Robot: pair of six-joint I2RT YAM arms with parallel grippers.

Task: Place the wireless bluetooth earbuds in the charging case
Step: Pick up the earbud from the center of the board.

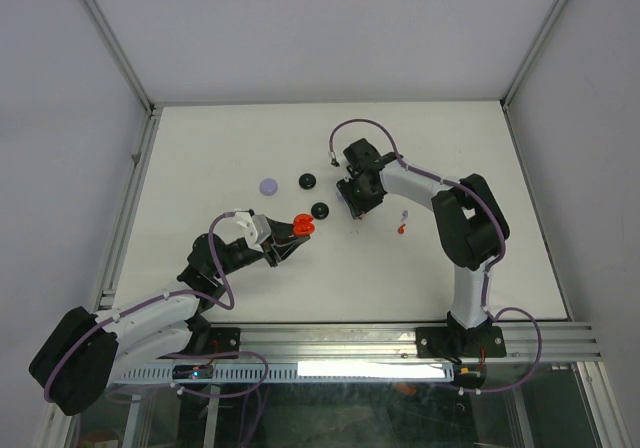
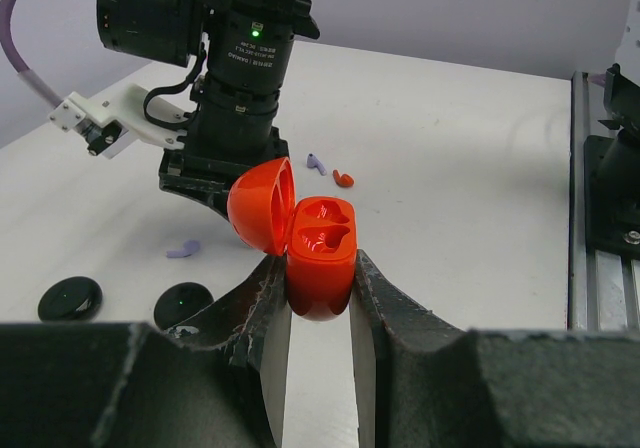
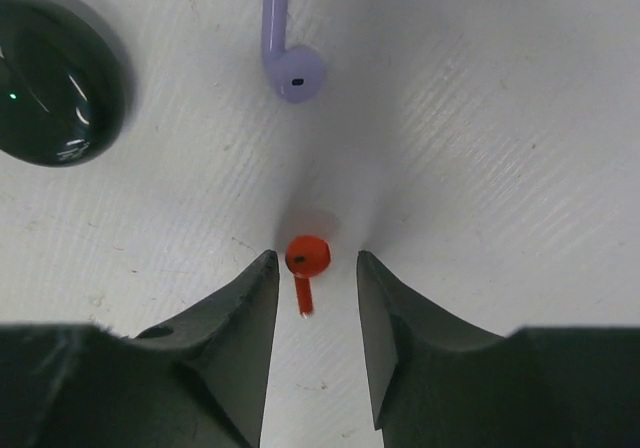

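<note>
Dark wedge-shaped fingers (image 3: pixel 235 338) of the right gripper (image 3: pixel 316 263) stand spread on either side of a tiny red stemmed earbud (image 3: pixel 307 260), apart from it. It lies on the white table (image 3: pixel 500 168), bud at 12 o'clock and stem toward 6, its long axis along the gap. A squeeze would catch it across its narrow way, I'd say. The right arm (image 1: pixel 460 218) is folded at the elbow, wrist aimed down. At 8 o'clock from it, the left gripper (image 2: pixel 318 268) pinches the open glossy red charging case (image 2: pixel 322 258), sockets showing.
</note>
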